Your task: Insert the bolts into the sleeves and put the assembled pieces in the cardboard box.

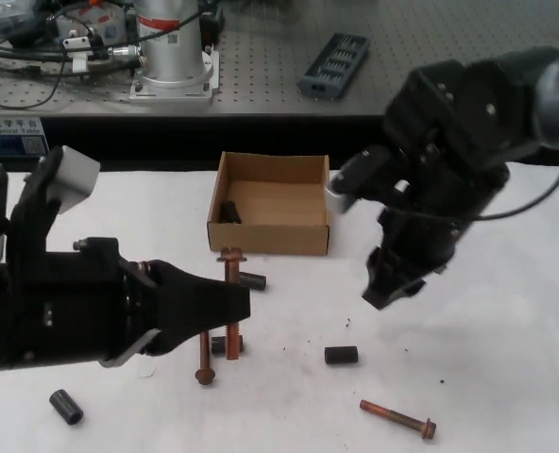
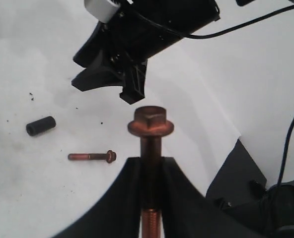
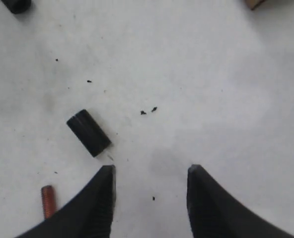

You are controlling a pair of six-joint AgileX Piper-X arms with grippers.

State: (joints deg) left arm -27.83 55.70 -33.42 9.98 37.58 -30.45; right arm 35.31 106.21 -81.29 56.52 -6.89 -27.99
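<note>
High view: left gripper (image 1: 234,304) is clamped on the held bolt (image 1: 230,260), which stands head-up in front of the cardboard box (image 1: 270,236). The bolt's lower end hangs in the air, clear of a second sleeve (image 1: 225,344). Right gripper (image 1: 393,288) hangs above the bench (image 1: 506,377), right of the box, with the target sleeve (image 1: 341,356) lower down and nearer the camera. Risk: the arms are already near each other mid-bench. Mating bolt and sleeve brings them closer, so a poor approach angle means finger-on-finger contact. Box: one dark piece (image 1: 228,211) against its left wall. Can't tell whether it's an assembled piece or a bare sleeve.

Left wrist view: the fingers pinch the shank some way below the flanged head, with the thread running down between them. Risk: the grip probably sits where a sleeve has to slide, so expect a jam or a regrip. An axial push could also tilt the bolt in the pinch. The right gripper is across from it, with the target sleeve (image 2: 40,126) and a loose bolt (image 2: 92,156) on the bench.

Right wrist view: fingers are spread with nothing between them. The target sleeve (image 3: 88,132) lies on its side just off one fingertip, not in the gap. The loose bolt's threaded tip (image 3: 47,201) is beside that finger. Risk: closing from here misses or nudges the sleeve, and it's a cylinder, so it rolls. A box corner (image 3: 258,2) shows; its contents are hidden.
</note>
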